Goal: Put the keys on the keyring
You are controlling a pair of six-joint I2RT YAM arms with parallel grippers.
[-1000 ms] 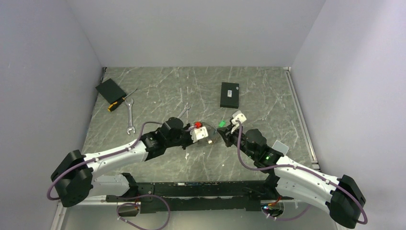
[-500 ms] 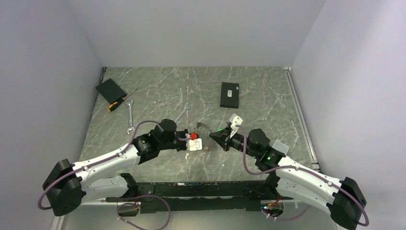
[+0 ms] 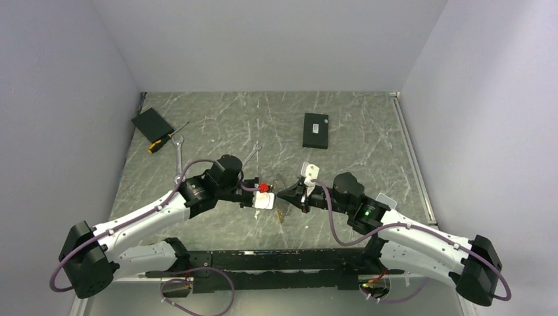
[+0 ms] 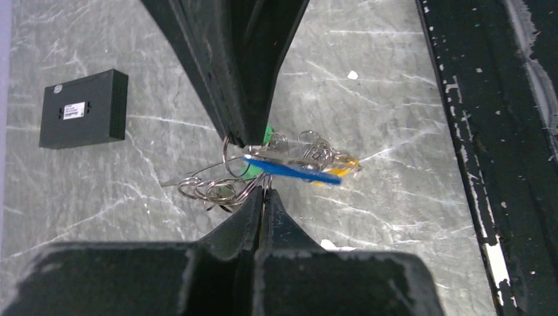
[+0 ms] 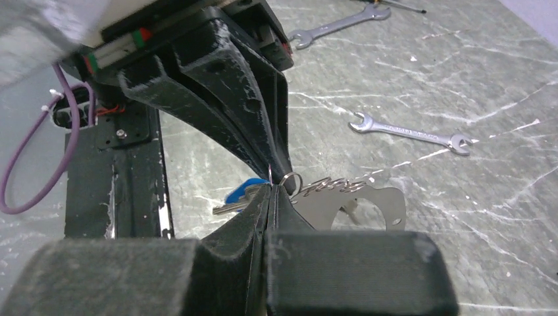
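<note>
At the far left of the marbled surface (image 3: pixel 355 112) we see a black pad (image 3: pixel 152 122), a screwdriver (image 3: pixel 164 140) touching its near corner, and a wrench (image 3: pixel 179 161) just beside them. A second wrench (image 3: pixel 252 155) lies behind the left arm. That arm reaches in toward the front centre, where its wrist view shows the left fingers (image 4: pixel 243 217) pressed together on the looped wire of the keyring (image 4: pixel 214 191), held clear of the surface. The keys (image 4: pixel 293 169) hang in a bunch from the wire, between the two arms, a blue-headed one lying flat across the middle and a yellowish one beyond it. Tip to tip from the other side, the right fingers (image 5: pixel 250 217) are likewise closed, and a green key head shows at their tips. They also pinch the wire. A flat silver tag (image 5: pixel 375 201) dangles from the bunch. Farther back and to the right, a black box (image 3: pixel 316 130) rests on the surface, well apart from both arms.
</note>
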